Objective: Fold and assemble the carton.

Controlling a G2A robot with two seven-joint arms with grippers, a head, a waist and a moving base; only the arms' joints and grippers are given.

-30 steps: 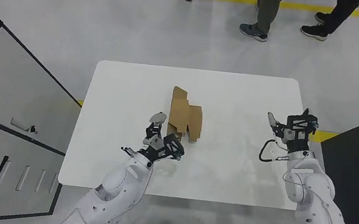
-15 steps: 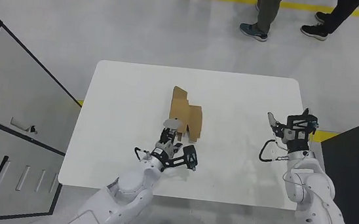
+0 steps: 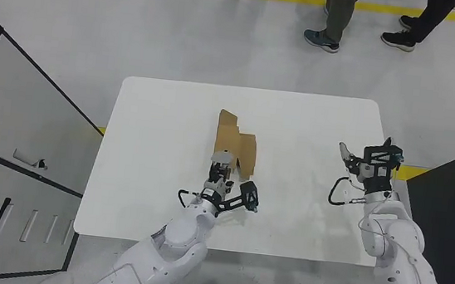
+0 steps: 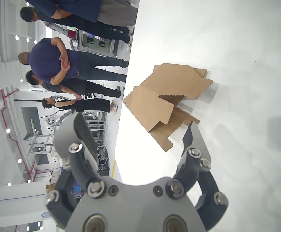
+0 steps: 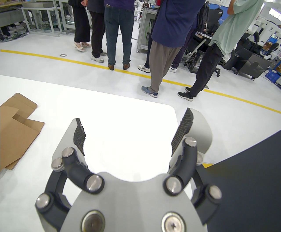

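**Top view: open left gripper poised at the partly folded carton's near edge**

Nearest the robot, the left gripper [image 3: 221, 166] hovers with its fingers spread wide and nothing between them, just beside the near edge of the carton [image 3: 236, 143]. The carton lies partly folded at the middle of the white table [image 3: 302, 225], flaps pointing far. Well to the right, the right gripper [image 3: 366, 153] hangs open and empty. The step looks like the first grasp; next, the left fingers likely need to close on a near flap and lift it.
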